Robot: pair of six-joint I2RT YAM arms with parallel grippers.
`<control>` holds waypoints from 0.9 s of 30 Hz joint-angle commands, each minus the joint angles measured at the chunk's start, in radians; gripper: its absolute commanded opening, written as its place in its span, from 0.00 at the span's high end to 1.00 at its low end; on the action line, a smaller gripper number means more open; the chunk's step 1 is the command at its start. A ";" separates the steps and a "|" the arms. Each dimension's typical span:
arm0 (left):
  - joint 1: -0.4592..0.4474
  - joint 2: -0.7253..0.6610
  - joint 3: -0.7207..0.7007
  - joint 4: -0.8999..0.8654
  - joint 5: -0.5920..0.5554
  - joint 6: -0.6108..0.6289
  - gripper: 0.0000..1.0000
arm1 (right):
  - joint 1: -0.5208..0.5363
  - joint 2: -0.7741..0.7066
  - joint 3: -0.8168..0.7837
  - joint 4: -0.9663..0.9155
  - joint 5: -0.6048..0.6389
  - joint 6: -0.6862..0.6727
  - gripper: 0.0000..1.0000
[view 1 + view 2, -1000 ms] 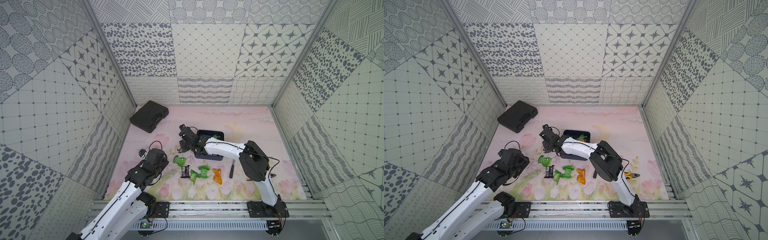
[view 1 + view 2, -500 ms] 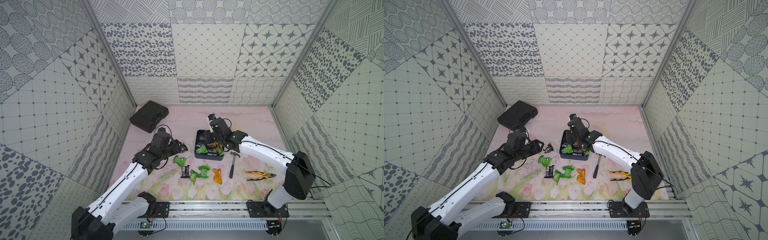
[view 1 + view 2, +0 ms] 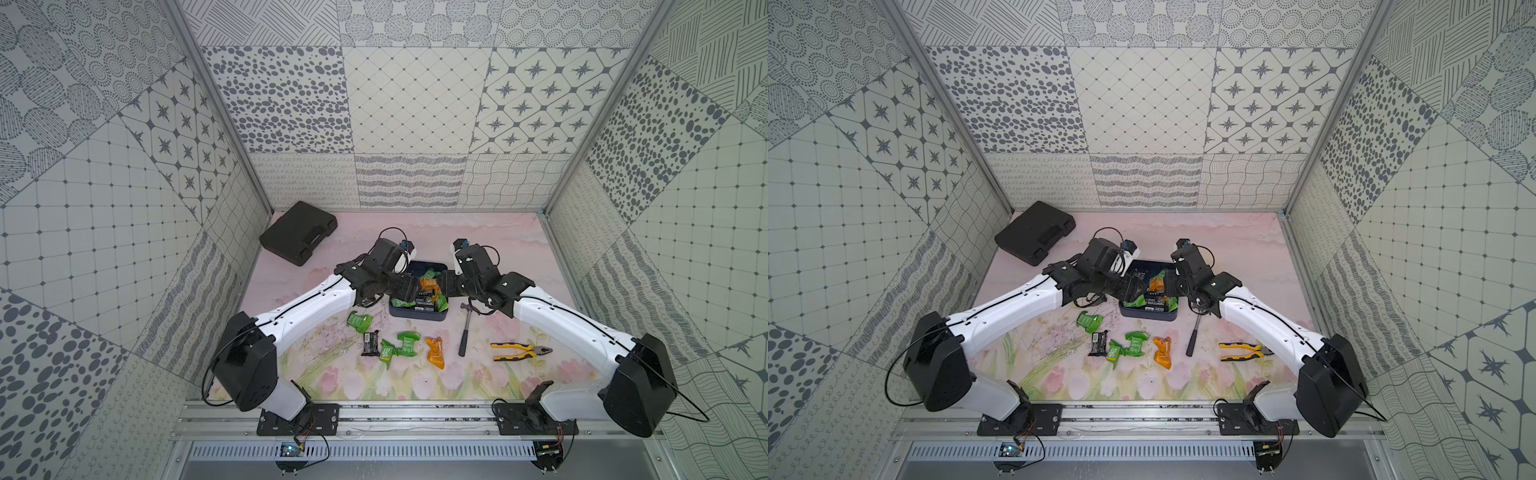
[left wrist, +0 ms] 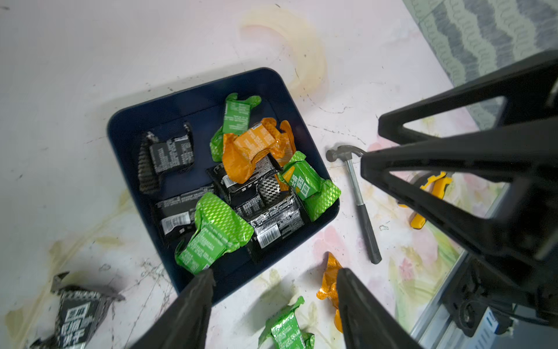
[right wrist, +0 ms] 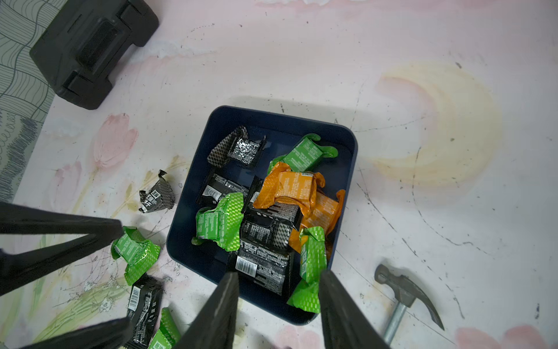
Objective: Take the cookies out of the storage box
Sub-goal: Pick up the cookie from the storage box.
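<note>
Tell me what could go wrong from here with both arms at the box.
1. The left tool and right tool both hang open over the small storage box; they could collide.
2. The cookies lie piled and overlapping, so a pinch might lift two or drag the box.

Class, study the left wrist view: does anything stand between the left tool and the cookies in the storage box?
Nothing visible does. The storage box has no lid, and the cookies lie exposed in a loose pile. The left tool hangs open above the box's edge, next to a green packet.
</note>
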 commanded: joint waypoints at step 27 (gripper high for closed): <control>-0.010 0.584 0.570 -0.297 0.153 0.686 0.35 | -0.030 -0.290 -0.164 -0.154 0.111 0.109 0.53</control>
